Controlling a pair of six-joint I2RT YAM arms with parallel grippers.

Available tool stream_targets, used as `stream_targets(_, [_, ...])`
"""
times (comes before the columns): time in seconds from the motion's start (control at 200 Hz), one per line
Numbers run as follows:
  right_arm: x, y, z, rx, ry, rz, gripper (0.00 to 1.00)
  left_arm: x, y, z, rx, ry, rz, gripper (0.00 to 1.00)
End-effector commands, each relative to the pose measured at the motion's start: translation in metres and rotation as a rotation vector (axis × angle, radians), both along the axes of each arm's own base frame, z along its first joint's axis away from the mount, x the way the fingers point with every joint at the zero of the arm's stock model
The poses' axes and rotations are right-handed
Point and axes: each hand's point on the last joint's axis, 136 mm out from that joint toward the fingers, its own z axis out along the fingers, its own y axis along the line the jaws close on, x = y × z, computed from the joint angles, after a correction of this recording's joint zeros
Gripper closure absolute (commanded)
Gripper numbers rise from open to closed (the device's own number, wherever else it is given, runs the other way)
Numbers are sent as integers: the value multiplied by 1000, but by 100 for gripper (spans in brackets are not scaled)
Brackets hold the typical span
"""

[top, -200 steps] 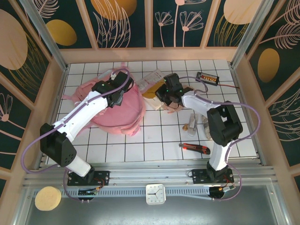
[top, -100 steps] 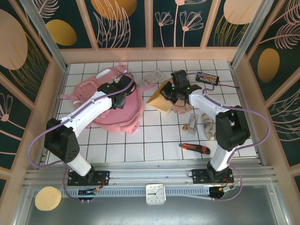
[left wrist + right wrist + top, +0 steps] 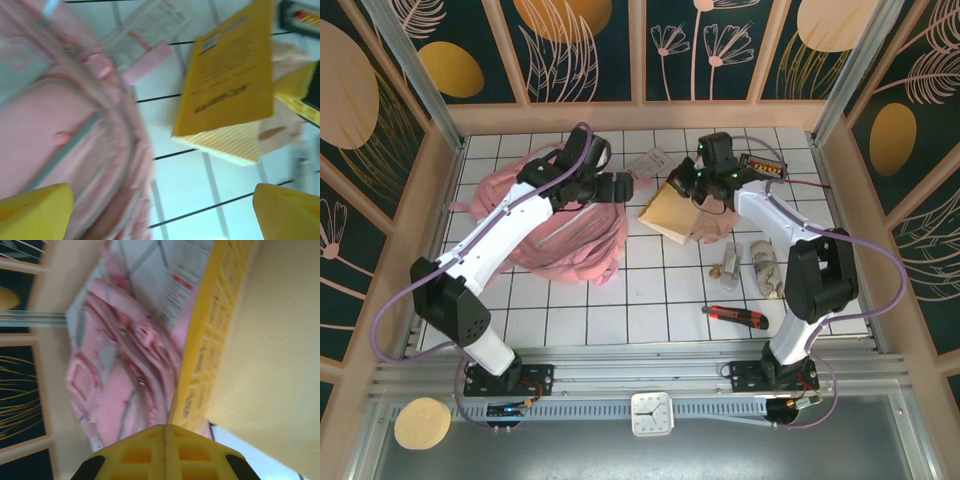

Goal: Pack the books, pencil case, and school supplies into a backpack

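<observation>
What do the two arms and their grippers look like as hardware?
Both the left arm and right arm have white shells with black joint housings, and a lilac cable loops along each. The left gripper and right gripper have black bodies; the wrist views show blocky yellow fingers, the right ones with moulded square recesses. No legible markings.

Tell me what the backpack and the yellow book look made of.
Backpack: soft pink woven fabric, matte. It sags and folds, with stitched seams and what looks like a zip line. Yellow book: paper with a thin card cover, smooth. It has dark print on flat yellow and a pale striped part at its lower end. Blur leaves gloss or matte open.
</observation>
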Motion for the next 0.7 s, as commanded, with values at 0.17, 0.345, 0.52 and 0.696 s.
stream_targets(0.17, [18, 9, 87, 120, -215, 110, 100, 18, -27, -35, -397, 241, 91, 10])
stream_targets(0.345, [11, -8, 54, 45, -64, 92, 93, 20, -15, -52, -451, 272, 116, 10])
stream_targets(0.52, [-18, -51, -18, -95, 132, 69, 59, 35, -32, -67, -466, 279, 49, 12])
stream_targets(0.696, [-62, -52, -66, -91, 261, 125, 50, 60, -59, -85, -436, 296, -17, 14])
